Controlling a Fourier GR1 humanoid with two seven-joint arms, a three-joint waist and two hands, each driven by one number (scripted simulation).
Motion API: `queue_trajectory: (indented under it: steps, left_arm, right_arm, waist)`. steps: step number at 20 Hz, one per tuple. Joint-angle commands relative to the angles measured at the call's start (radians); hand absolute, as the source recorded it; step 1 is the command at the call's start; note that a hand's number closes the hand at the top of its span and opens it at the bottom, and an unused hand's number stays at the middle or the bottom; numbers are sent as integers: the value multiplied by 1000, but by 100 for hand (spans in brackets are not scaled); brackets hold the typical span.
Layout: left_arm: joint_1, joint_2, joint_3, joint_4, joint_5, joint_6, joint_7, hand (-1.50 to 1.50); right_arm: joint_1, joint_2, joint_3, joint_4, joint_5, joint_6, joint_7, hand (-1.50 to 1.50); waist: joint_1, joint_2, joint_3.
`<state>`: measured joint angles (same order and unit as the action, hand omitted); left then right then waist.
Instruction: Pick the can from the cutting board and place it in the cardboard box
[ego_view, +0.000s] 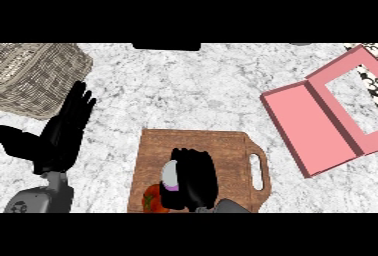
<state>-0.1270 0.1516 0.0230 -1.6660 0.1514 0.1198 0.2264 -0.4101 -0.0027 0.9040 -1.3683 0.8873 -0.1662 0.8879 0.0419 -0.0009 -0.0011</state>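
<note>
Right hand (193, 177) curled round the pale upright can (170, 176) on the brown wooden cutting board (196, 142).
The pink open cardboard box (306, 125) lies up-right of it; left hand (66, 127) rests open.

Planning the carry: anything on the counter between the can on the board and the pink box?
Nothing visible. The right robot hand curls round the grey cylindrical can on the wooden cutting board; only bare marble counter lies toward the open pink cardboard box.

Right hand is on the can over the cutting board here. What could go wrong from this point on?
1. A tomato sits right beside the can; lifting could nudge it off the cutting board.
2. The right hand hides most of the can, so its hold can't be checked.
3. The pink box lies far right, partly out of view, so placing may miss.
</note>
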Motion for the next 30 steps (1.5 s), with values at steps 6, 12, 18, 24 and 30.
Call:
queue_trajectory:
  steps: [6,12,18,24,30]
  left_arm:
    - [18,-22,-7,-27,-29,37,18,0]
    - [-2,-5,2,-40,-13,17,61,0]
    - [15,14,46,-28,9,8,38,0]
    - [54,0,30,-7,-9,-2,-9,0]
    - [57,2,52,17,8,-22,-43,0]
  right_arm:
    - [-185,3,289,-99,5,50,103,150]
    - [-357,2,210,-302,-50,204,233,150]
    - [-343,2,74,-386,151,99,358,150]
    - [-378,2,-120,-415,241,168,382,150]
    - [-251,-90,-279,-499,215,223,282,150]
  waist:
    - [-23,-1,1]
    - [-28,-3,1]
    - [-49,-10,1]
    - [-50,-6,1]
    - [-51,-1,1]
